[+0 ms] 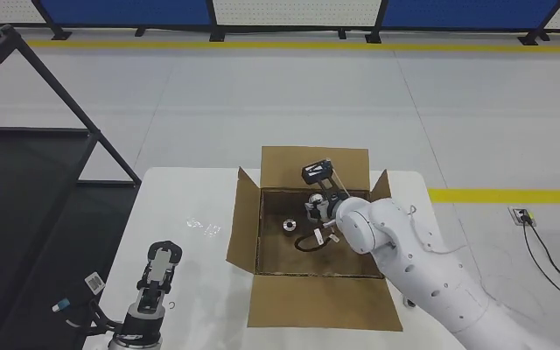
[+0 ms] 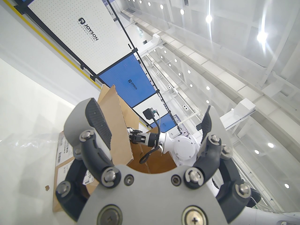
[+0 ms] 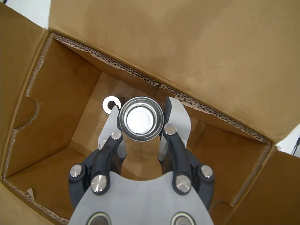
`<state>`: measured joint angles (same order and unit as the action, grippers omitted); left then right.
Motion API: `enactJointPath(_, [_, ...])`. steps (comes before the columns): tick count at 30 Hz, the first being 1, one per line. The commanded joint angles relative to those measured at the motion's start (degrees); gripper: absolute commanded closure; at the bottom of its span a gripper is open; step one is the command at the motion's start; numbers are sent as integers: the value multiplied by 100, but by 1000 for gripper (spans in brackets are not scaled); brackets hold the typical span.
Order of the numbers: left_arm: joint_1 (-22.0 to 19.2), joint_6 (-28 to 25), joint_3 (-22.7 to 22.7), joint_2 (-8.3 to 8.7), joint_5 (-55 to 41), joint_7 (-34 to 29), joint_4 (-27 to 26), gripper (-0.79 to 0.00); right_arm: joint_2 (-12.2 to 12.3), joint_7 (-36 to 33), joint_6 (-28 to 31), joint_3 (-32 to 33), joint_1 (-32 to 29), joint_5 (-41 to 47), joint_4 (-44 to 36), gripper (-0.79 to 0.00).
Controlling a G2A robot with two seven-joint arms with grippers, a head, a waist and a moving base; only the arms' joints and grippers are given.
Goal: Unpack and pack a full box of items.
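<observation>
Can: a small round metal can stood upright inside the box, toward the box's far wall. Only its rim and pale centre showed, with the body below hidden. Whether it rested on the box floor or hung above it could not be told.
Right claw: the right claw reached down into the box, clenched on the can with a finger pressed to each side of the rim.
Ring: a flat white ring lay on the box floor just beside the can, partly hidden behind one finger.
Box: all four flaps were folded outward. A paper label on an outer wall was cut off by the left claw.
Left claw: the left claw was outside the box, well to its left above the bench, its fingers spread wide and holding nothing.
Film: a faint clear film lay on the bench between the left claw and the box, hard to make out.
</observation>
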<state>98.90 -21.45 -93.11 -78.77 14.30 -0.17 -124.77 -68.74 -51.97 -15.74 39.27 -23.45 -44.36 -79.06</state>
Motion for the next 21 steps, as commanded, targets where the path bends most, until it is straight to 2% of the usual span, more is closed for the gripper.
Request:
enactJointPath(1, [0,0,0,0,0,0,0,-785,-33,14,4,-14,-19,16,128,0])
enactJointPath(15, [0,0,0,0,0,0,0,-785,-203,358,419,16,-183,13,714,-15])
enactJointPath(16, [0,0,0,0,0,0,0,-785,-218,358,445,12,-186,18,745,-240])
enactJointPath(17, [0,0,0,0,0,0,0,-785,-233,367,467,11,-180,13,779,-305])
enactJointPath(21, [0,0,0,0,0,0,0,-785,-290,387,531,28,-158,25,905,-354])
